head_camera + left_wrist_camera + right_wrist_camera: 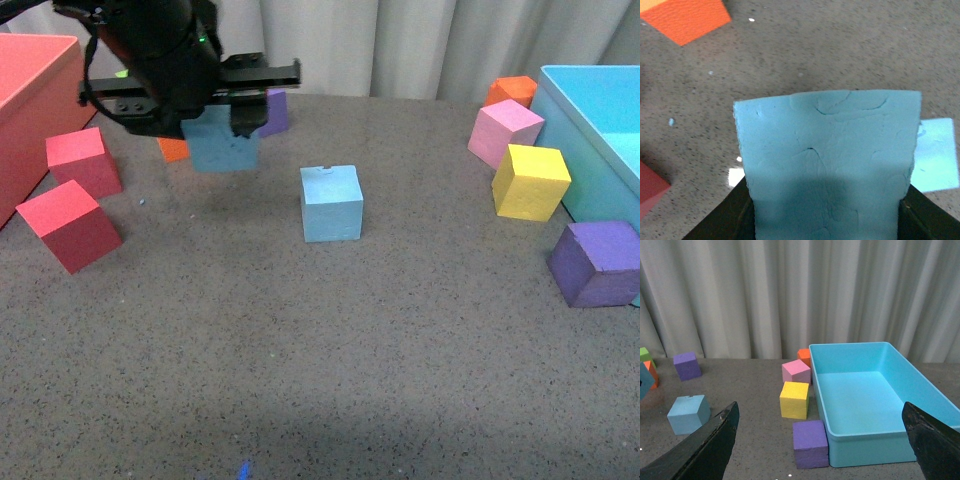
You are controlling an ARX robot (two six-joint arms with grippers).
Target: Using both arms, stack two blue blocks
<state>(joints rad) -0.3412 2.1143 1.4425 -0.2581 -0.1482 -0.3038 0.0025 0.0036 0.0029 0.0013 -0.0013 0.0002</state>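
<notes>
Left gripper [218, 122]: clamped onto the marked blue block, black fingers [722, 220] pressed against 2 opposite sides.
Marked blue block [222, 145]: held in the left gripper left of the middle of the table [300, 350], apparently lifted clear of it, tilted slightly; fills most of the left wrist view, with curved embossed lines across its face.
Notched blue block [331, 203]: standing upright on the table near the middle, small notch in its top rear edge; to the right of the held block and closer to the camera, not touching it; seen in the left wrist view as a pale corner poking out past the held block.
Right gripper [820, 405]: spread wide, nothing between the fingers; out of sight in the front view.
Left side: 2 red cubes [83, 160] near a red bin [30, 110]; orange cube [172, 150] and purple cube [275, 112] just behind the held block.
Right side: turquoise bin [590, 150] with 4 cubes along its left wall, namely small orange cube [512, 90], pink cube [505, 132], yellow cube [530, 182] and large purple cube [597, 263].
Backdrop: pale curtain [790, 290].
</notes>
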